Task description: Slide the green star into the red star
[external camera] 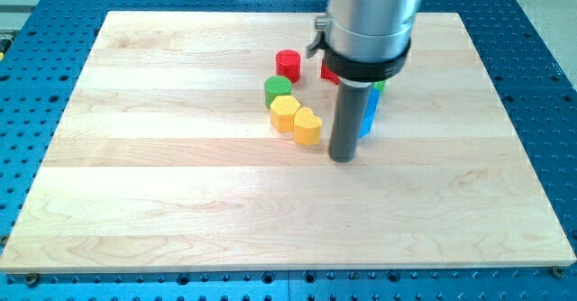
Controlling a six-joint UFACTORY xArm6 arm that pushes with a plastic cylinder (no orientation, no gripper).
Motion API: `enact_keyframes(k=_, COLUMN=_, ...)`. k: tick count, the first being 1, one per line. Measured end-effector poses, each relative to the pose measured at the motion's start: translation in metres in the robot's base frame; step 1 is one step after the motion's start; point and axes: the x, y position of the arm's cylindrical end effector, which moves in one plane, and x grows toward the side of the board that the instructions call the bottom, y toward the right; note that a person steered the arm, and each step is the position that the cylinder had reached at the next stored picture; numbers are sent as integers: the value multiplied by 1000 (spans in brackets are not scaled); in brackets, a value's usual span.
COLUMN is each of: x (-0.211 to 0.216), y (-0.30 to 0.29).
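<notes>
My tip (342, 159) rests on the wooden board (180, 202), just right of a yellow heart block (307, 127) and left of a blue block (368, 114), which the rod partly hides. A small piece of green (380, 85), probably the green star, shows at the right edge of the arm's body. A bit of red (328, 71), probably the red star, shows at the arm's left edge. Both are mostly hidden by the arm, so I cannot make out their shapes.
A red cylinder (288, 64) stands toward the view's top, with a green cylinder (278, 90) below it and a yellow hexagon-like block (285, 113) touching the yellow heart. The arm's metal body (371, 17) covers the board's top middle.
</notes>
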Motion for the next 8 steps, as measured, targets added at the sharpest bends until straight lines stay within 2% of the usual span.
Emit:
enact_keyframes(k=1, x=20, y=-27)
enact_keyframes(k=2, x=27, y=-30)
enact_keyframes(k=3, x=43, y=42)
enact_keyframes(k=5, x=24, y=170)
enact_keyframes(k=6, x=-1, y=227)
enact_keyframes(k=7, x=-5, y=227)
enact_keyframes(k=8, x=-4, y=201)
